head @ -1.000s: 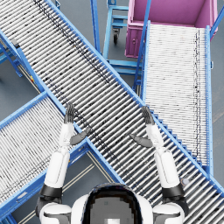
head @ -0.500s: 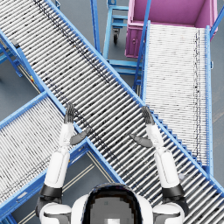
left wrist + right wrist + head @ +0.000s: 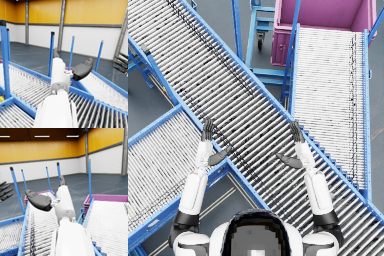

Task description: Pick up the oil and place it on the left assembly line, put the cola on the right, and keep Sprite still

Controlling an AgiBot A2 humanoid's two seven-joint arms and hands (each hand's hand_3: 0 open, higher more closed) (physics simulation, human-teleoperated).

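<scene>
**Status: nothing started, no bottles in view**

- Left hand (image 3: 209, 146): fingers apart and straight, thumb turned inward, holding nothing. It hovers over the left-side rail of the centre conveyor (image 3: 253, 110).
- Right hand (image 3: 297, 149): same pose mirrored, spread wide and empty. It hovers over the centre conveyor's rollers, near its right-side rail.
- The two palms face each other across a bare stretch of the centre conveyor, with nothing between them.
- Both wrist views agree: thumbs out, nothing in either hand.
- Oil, cola, Sprite: none shows in any view, so I can't say where they are. My guess is upstream on the centre conveyor, out of frame.
- Left line (image 3: 158, 165), left of the centre conveyor: rollers bare where visible, so no oil placed.
- Right line (image 3: 328, 90), right of the centre conveyor: also bare, so no cola placed. A pink bin (image 3: 328, 12) sits at its far end; of its inside, the part in view holds nothing.

Progress judged at zero: both picks and both placements remain. The Sprite condition can't be checked yet. The hands look staged to grab whatever arrives.
</scene>
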